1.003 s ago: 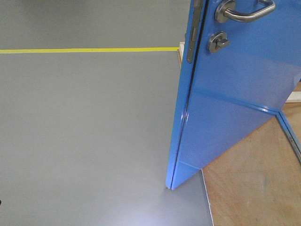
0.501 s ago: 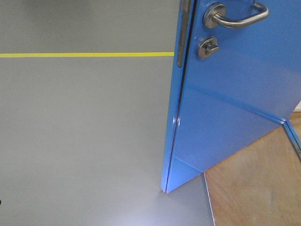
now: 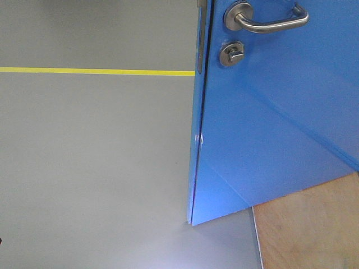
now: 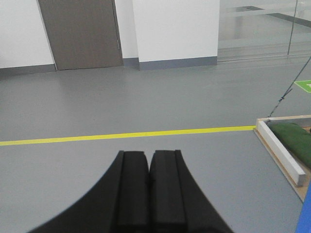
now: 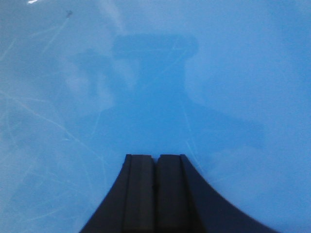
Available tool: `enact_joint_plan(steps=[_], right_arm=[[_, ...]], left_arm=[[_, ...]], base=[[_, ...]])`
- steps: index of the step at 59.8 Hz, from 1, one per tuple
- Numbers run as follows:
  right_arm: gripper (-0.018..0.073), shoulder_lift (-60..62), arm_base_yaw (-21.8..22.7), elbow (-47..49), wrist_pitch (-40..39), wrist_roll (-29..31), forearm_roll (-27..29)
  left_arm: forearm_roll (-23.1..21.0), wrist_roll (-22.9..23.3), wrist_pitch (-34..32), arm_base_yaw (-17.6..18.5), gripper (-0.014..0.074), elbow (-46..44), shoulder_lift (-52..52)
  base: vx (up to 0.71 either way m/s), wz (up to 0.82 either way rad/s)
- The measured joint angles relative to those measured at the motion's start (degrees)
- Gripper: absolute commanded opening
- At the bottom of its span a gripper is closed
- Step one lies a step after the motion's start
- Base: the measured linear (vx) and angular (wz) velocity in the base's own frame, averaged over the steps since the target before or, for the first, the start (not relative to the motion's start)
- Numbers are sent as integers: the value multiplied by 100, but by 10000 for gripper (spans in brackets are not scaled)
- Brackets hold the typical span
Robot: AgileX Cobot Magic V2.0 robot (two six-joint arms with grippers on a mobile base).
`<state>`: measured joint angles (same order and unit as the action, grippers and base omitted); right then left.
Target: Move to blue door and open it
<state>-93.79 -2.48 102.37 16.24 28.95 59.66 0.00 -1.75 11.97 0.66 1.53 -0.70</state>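
Observation:
The blue door (image 3: 280,123) fills the right half of the front view, swung ajar with its free edge toward me. Its silver lever handle (image 3: 269,21) and round thumb-turn lock (image 3: 231,54) sit near the top, and a latch plate (image 3: 201,39) shows on the edge. In the right wrist view my right gripper (image 5: 155,158) is shut and empty, pointing at the glossy door panel (image 5: 155,73), which fills that frame and mirrors the gripper. My left gripper (image 4: 148,154) is shut and empty, facing open grey floor. Neither gripper appears in the front view.
A yellow floor line (image 3: 95,71) crosses the grey floor left of the door. A plywood floor panel (image 3: 314,230) lies under the door at lower right. The left wrist view shows a white-edged wooden frame (image 4: 282,155) at right, a grey wall door (image 4: 80,34) and white walls far off.
In the front view the door's edge and handle have shifted left and its panel now covers more of the frame. Less plywood shows at lower right, and the frame beyond the door is hidden.

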Motion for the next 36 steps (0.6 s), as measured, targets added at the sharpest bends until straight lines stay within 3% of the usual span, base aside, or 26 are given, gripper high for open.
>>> enact_joint_plan(steps=[36], right_arm=[[-8,-57,-26,0,44,5,-11]], left_arm=[[0,0,0,0,70,0,0]], base=[[24,6]])
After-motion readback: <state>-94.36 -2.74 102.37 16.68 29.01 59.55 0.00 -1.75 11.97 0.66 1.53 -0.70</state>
